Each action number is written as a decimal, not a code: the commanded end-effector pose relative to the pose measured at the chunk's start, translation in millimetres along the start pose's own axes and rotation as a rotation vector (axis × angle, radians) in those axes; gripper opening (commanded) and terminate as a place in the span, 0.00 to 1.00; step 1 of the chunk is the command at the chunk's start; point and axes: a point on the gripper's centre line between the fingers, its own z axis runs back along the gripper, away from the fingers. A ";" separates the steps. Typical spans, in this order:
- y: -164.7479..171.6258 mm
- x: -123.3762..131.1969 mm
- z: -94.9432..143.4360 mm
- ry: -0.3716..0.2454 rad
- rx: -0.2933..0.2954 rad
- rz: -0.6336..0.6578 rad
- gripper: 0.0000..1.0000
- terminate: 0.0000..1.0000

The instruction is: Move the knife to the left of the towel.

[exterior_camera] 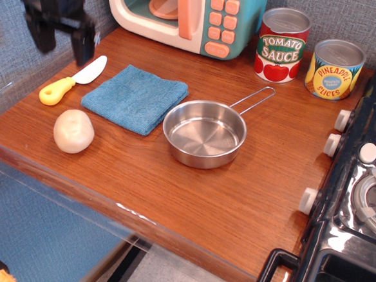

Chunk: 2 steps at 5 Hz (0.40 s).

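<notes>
The knife (71, 80), with a white blade and yellow handle, lies flat on the wooden counter just left of the blue towel (135, 97), blade pointing toward the back. My gripper (63, 45) hangs open and empty above the knife, near the back left corner, its fingers spread apart and well clear of the knife. The towel lies flat between the knife and the steel pan (204, 133).
A beige round ball (73, 131) sits in front of the knife. A toy microwave (187, 13) stands at the back; a tomato sauce can (282, 45) and pineapple can (335, 69) at back right. A toy stove (359, 185) borders the right. The counter's front edge (125, 207) is near.
</notes>
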 end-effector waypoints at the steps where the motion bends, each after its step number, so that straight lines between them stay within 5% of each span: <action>1: -51.5 -2.8 18.7 -0.004 -0.101 -0.041 1.00 0.00; 2: -64.4 -3.1 15.6 0.005 -0.078 -0.099 1.00 0.00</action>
